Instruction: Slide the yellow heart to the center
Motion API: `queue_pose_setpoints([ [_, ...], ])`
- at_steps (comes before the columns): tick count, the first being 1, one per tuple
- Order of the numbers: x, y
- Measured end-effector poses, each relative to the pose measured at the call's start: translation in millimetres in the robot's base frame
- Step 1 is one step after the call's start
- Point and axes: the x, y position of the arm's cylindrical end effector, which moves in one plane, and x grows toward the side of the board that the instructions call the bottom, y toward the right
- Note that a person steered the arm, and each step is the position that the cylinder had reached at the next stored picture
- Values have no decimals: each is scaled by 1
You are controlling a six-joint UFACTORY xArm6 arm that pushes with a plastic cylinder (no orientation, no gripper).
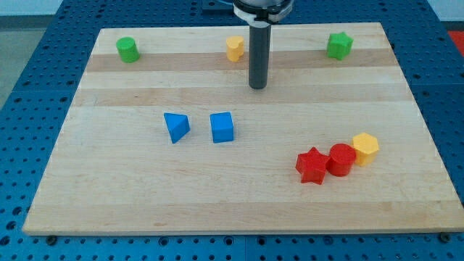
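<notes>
The yellow heart (234,48) sits near the view's top edge of the wooden board (109,196), just left of my rod. My tip (258,86) rests on the board a little below and to the right of the heart, apart from it. A blue triangle (176,127) and a blue cube (222,127) lie below and left of the tip, around the board's middle.
A green cylinder (127,49) stands at the top left and a green star (338,45) at the top right. A red star (312,165), a red cylinder (341,159) and a yellow hexagon (365,147) cluster at the lower right.
</notes>
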Motion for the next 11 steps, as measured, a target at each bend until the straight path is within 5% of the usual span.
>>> queue_pose_setpoints([
  [1,-42,42],
  [3,-122,34],
  [4,-165,-31],
  [6,-166,-83],
  [8,-89,-39],
  [11,88,42],
])
